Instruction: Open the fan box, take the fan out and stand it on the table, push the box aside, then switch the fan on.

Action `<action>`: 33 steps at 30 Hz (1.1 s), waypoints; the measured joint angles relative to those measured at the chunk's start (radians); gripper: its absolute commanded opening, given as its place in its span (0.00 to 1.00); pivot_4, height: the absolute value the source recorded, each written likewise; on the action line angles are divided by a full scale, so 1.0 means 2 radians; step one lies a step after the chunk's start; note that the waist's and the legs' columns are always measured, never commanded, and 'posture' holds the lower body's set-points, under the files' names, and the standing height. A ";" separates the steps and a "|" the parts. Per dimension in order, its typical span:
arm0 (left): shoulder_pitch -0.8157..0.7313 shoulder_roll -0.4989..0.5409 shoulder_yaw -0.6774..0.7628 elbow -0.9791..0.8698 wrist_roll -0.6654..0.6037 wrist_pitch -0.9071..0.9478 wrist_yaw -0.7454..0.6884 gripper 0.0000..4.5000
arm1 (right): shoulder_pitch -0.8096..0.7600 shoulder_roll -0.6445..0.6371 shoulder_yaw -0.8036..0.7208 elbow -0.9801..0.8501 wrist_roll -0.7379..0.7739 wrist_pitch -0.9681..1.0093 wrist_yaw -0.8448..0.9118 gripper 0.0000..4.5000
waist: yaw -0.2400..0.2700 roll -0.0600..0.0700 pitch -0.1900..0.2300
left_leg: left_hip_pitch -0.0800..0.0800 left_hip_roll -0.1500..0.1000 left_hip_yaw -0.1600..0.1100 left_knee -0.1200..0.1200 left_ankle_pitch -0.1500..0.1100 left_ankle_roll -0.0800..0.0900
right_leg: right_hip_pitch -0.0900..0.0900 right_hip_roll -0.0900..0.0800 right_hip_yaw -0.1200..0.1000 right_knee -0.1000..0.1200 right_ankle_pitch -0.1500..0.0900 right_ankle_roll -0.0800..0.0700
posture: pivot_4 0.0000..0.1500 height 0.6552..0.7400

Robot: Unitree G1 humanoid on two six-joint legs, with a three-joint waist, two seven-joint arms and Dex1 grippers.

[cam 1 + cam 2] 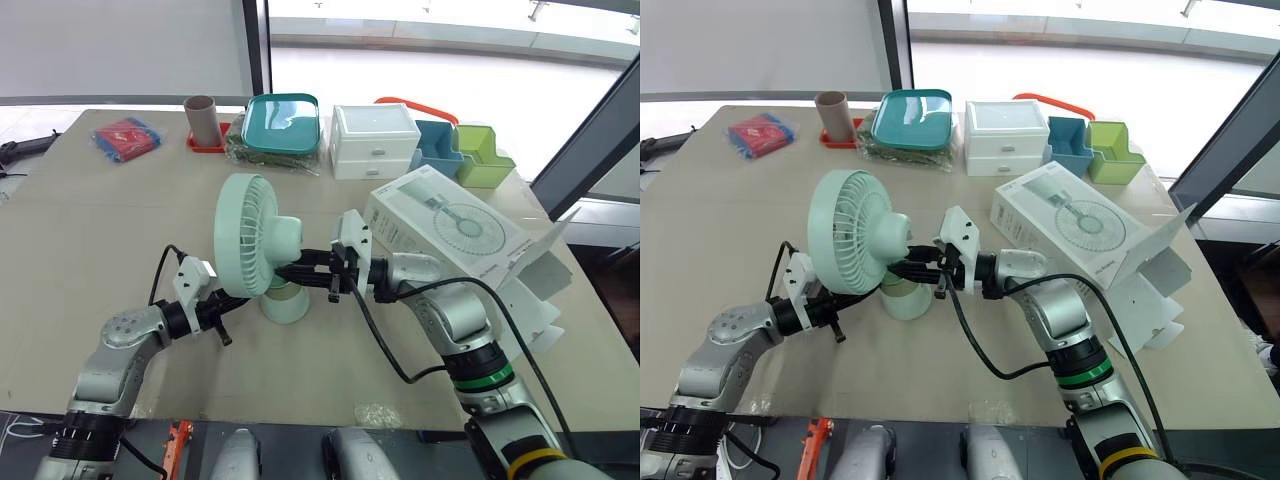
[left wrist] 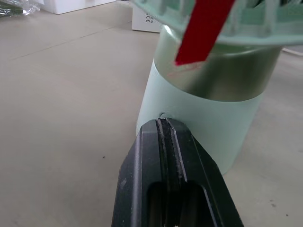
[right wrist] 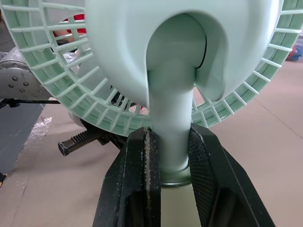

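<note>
Fan (image 1: 250, 240) stood upright near the middle of the table; box (image 1: 450, 235) lay open toward the right edge. I held the stem in the right gripper (image 3: 170, 156), left gripper (image 2: 163, 125) closed at its base; switch-on pending, I judged.

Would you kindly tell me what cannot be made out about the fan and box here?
- The fan switch: left wrist view, the left end effector hides where it meets the base.
- The blades: head views, behind the grille.
- The box interior: head views, behind its own walls.
</note>
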State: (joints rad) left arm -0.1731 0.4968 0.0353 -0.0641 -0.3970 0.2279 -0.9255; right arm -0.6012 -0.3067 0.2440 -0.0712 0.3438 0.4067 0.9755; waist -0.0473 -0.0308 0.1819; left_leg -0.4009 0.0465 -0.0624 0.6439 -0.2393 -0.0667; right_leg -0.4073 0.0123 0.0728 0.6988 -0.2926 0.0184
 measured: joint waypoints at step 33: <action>-0.007 0.001 -0.004 -0.002 0.005 0.012 -0.002 0.01 | 0.000 0.001 0.000 0.000 -0.002 -0.001 0.001 0.13 | 0.000 0.000 0.000 | 0.000 0.000 0.000 0.000 0.000 0.000 | 0.000 0.000 0.000 0.000 0.000 0.000 | 1.00 1.00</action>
State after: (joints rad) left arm -0.1865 0.4981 0.0267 -0.0683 -0.3874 0.2515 -0.9301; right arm -0.6012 -0.3053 0.2430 -0.0712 0.3392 0.4049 0.9778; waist -0.0472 -0.0308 0.1819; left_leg -0.4009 0.0464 -0.0627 0.6441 -0.2393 -0.0667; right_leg -0.4070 0.0123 0.0727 0.6988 -0.2926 0.0185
